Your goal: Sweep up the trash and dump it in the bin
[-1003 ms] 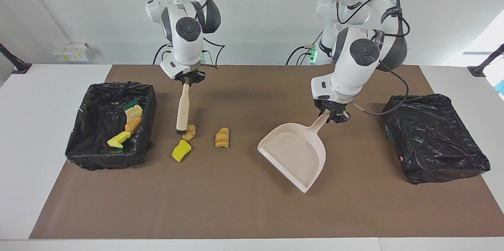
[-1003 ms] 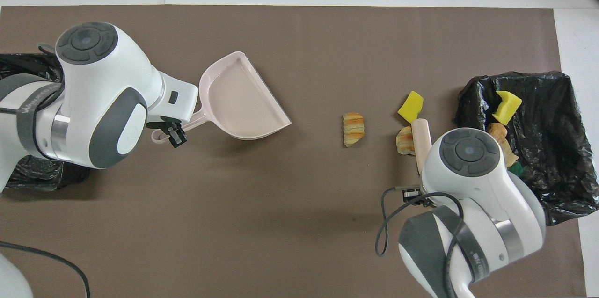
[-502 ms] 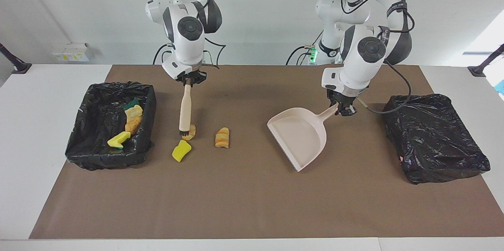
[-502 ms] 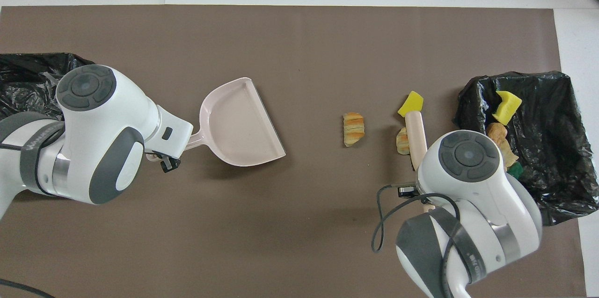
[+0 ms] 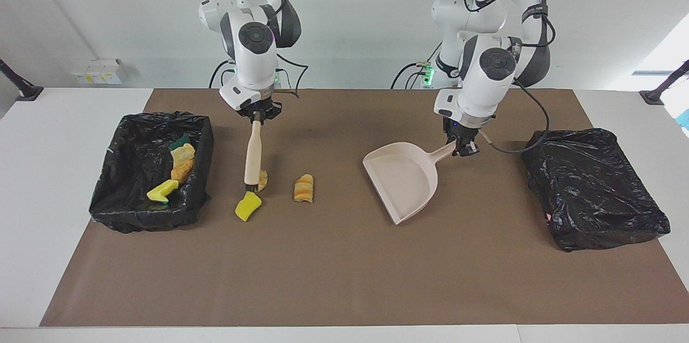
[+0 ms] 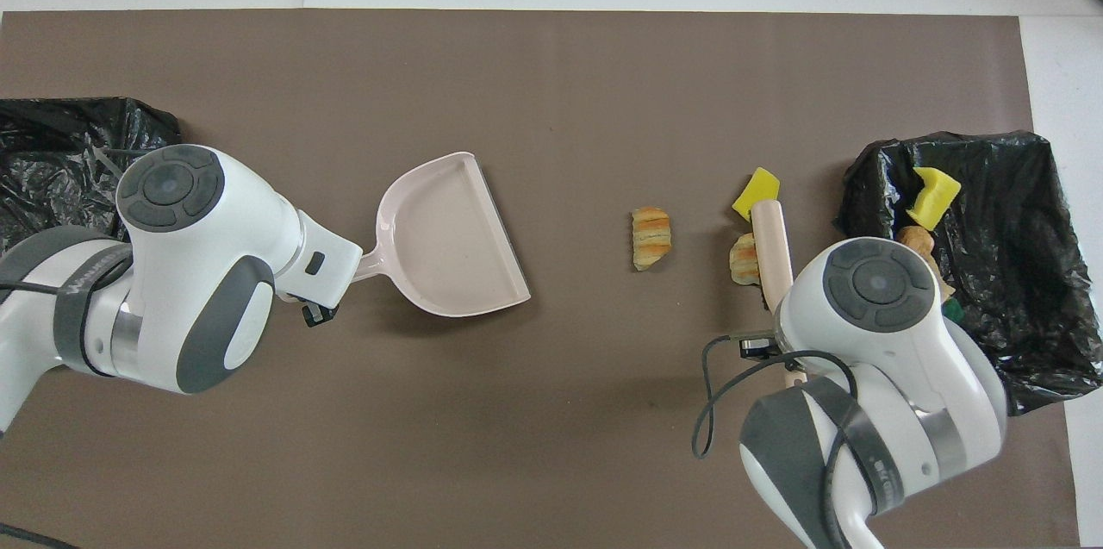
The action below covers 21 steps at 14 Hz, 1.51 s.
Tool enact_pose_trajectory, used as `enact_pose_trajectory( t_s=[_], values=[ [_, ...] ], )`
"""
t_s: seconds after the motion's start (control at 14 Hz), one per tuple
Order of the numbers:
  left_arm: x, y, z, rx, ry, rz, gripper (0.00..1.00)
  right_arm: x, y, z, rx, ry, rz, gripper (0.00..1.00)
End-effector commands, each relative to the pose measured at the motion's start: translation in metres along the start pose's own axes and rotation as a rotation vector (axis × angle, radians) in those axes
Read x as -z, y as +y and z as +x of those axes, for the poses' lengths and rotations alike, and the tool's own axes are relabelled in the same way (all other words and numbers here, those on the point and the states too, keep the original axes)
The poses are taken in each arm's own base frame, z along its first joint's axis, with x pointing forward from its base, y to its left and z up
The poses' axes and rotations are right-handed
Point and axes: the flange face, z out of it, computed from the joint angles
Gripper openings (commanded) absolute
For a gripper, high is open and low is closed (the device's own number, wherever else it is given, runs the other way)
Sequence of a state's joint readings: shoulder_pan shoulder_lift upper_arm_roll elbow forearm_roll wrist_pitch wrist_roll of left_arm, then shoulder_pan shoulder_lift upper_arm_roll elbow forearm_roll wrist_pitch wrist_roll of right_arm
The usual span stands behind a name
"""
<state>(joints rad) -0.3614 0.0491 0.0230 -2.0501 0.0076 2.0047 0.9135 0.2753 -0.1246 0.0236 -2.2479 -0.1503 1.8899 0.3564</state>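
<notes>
Three trash scraps lie on the brown mat: a yellow sponge chunk [image 5: 247, 206] [image 6: 756, 193] and two striped bread-like pieces [image 5: 304, 188] [image 6: 651, 238], [image 5: 262, 180] [image 6: 744, 258]. My right gripper [image 5: 259, 115] is shut on the handle of the pale brush [image 5: 251, 154] [image 6: 772, 252]. Its bristles stand at the mat against one striped piece, beside the sponge chunk. My left gripper [image 5: 462, 146] is shut on the handle of the pink dustpan [image 5: 401, 181] [image 6: 448, 247]. The pan is tilted low over the mat, empty, its mouth toward the scraps. Several scraps [image 5: 180, 165] lie in the black-lined bin [image 5: 107, 208] [image 6: 1034, 342].
A second black-bagged bin [image 5: 592, 187] [image 6: 52, 161] sits at the left arm's end of the table. The brown mat [image 5: 344, 278] covers most of the table, with white table edges around it.
My left arm drew the dustpan in toward the robots and turned its mouth to the scraps. The brush shifted slightly along the striped piece toward the sponge chunk.
</notes>
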Motion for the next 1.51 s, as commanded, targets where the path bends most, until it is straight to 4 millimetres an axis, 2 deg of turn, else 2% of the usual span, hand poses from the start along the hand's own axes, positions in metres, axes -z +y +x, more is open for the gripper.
enact_pose_trajectory(
  t_s=[0.0, 0.29, 0.43, 0.5, 0.57, 0.72, 0.79, 0.93, 1.08, 1.22, 1.29, 1.43],
  values=[
    [0.002, 0.012, 0.0, -0.03, -0.003, 0.023, 0.0, -0.012, 0.006, 0.004, 0.026, 0.022, -0.005, 0.0],
    [-0.015, 0.03, 0.012, -0.069, -0.018, 0.008, 0.0, -0.042, 0.002, 0.018, 0.017, 0.02, 0.005, 0.0],
    [-0.02, 0.036, 0.019, -0.067, -0.018, 0.009, 0.0, -0.052, 0.008, 0.021, 0.0, 0.019, 0.011, 0.0],
    [-0.02, 0.037, 0.019, -0.047, -0.014, 0.014, 0.0, -0.047, 0.003, 0.025, -0.018, 0.023, 0.01, 0.0],
    [-0.02, 0.037, 0.018, -0.044, -0.014, 0.013, 0.0, -0.032, -0.007, 0.029, -0.037, 0.04, 0.01, 0.0],
    [-0.021, 0.037, 0.017, -0.041, -0.019, 0.008, 0.0, -0.001, -0.002, 0.034, -0.065, 0.035, 0.0, 0.0],
    [-0.021, 0.037, 0.017, -0.039, -0.018, 0.009, 0.0, 0.003, 0.01, 0.036, -0.076, 0.042, -0.001, 0.0],
    [-0.021, 0.036, 0.015, -0.035, -0.02, 0.005, 0.0, -0.007, 0.049, 0.045, -0.105, 0.063, -0.03, 0.0],
    [-0.022, 0.036, 0.014, -0.033, -0.023, 0.001, 0.0, -0.029, 0.07, 0.048, -0.06, 0.092, -0.007, 0.0],
    [-0.021, 0.036, 0.015, -0.023, -0.02, 0.001, 0.0, -0.04, 0.064, 0.055, -0.043, 0.107, 0.001, 0.0],
    [-0.021, 0.037, 0.014, -0.009, -0.021, 0.0, 0.0, -0.037, 0.057, 0.057, -0.024, 0.115, 0.005, 0.0],
    [-0.022, 0.035, 0.012, 0.0, -0.023, -0.003, 0.0, -0.055, 0.023, 0.069, 0.094, 0.128, 0.008, 0.0]
  ],
)
